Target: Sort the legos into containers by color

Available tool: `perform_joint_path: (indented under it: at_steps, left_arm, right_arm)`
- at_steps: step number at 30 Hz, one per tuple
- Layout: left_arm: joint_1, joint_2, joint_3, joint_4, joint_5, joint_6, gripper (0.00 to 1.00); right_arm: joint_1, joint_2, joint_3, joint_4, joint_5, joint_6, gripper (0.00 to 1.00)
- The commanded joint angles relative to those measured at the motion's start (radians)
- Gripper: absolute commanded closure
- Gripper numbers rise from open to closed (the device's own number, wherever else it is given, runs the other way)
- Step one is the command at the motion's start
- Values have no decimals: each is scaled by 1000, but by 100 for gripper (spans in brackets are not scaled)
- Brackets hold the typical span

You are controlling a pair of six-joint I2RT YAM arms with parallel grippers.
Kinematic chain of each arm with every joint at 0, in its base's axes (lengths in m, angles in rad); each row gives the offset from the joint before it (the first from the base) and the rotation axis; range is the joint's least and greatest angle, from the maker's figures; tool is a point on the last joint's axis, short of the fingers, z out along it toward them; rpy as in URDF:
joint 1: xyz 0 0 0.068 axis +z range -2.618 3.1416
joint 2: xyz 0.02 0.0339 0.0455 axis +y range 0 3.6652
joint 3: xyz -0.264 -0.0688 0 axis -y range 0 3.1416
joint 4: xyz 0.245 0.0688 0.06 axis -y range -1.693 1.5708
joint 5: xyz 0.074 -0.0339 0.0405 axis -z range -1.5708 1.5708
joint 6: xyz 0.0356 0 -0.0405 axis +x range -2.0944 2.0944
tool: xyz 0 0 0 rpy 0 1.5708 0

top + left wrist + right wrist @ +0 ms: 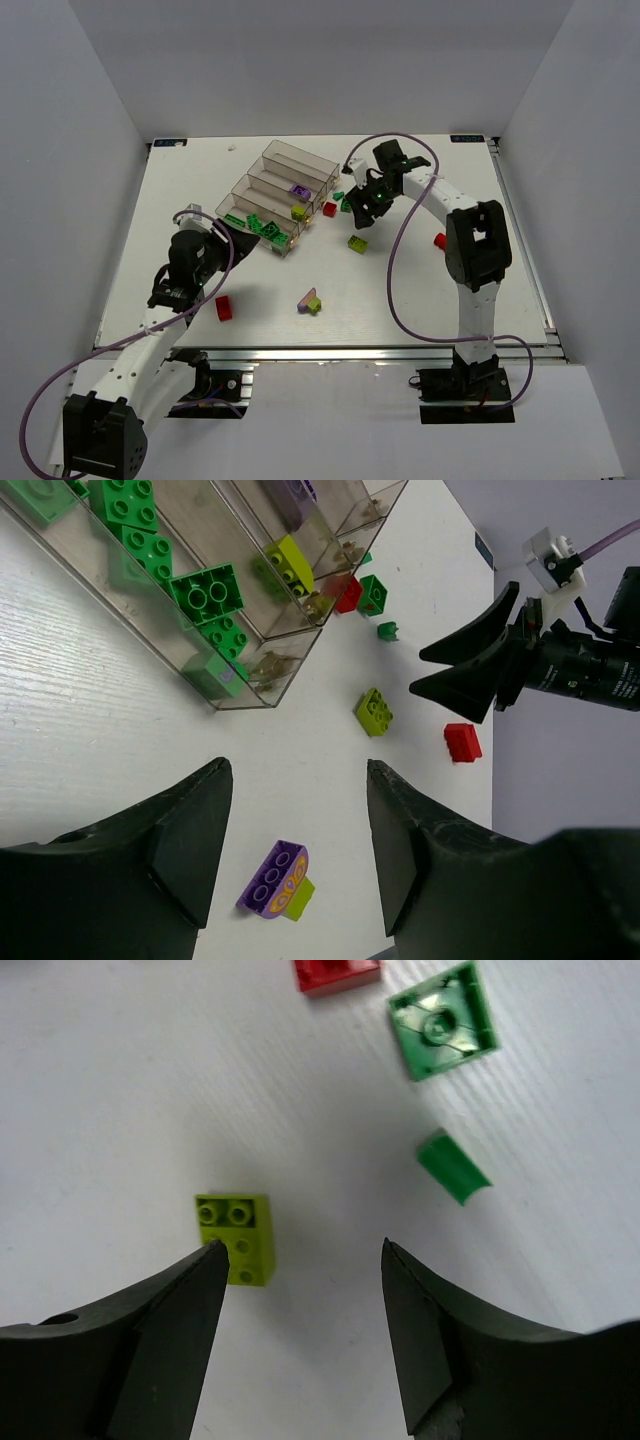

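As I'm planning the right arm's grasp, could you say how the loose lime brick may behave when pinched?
The lime brick seems hard plastic, so probably rigid and light. Sitting flat, studs up, it shouldn't roll, though smooth sides may slip.

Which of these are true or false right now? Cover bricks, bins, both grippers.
1. Green studded plastic bricks lie in the bin of the clear smoky plastic tray nearest the arm bases. True.
2. The right gripper holds a lime-yellow brick. False: its jaws are open and empty, and the lime-yellow brick lies on the white table beside one finger.
3. A red brick sits in a bin. False: the three red bricks in view all lie on the table.
4. The left gripper is open and empty. True.
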Motion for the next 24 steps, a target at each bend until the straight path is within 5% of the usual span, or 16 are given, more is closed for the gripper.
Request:
perform_joint_path:
  at_steps: [1, 8, 13, 24]
  left_arm:
    - [0, -23, 14, 20, -15, 14, 34]
    - [0, -66, 17, -26, -34, 19, 34]
    - [1, -101, 5, -47, -48, 2, 34]
    - [1, -89, 23, -55, -48, 5, 34]
  right_arm:
    - [-12, -23, 19, 79, 125, 23, 32]
    - [-23, 121, 180, 0, 79, -245, 27]
    - [-49, 197, 260, -117, -21, -499, 33]
    - [-63, 281, 343, -151, -68, -584, 42]
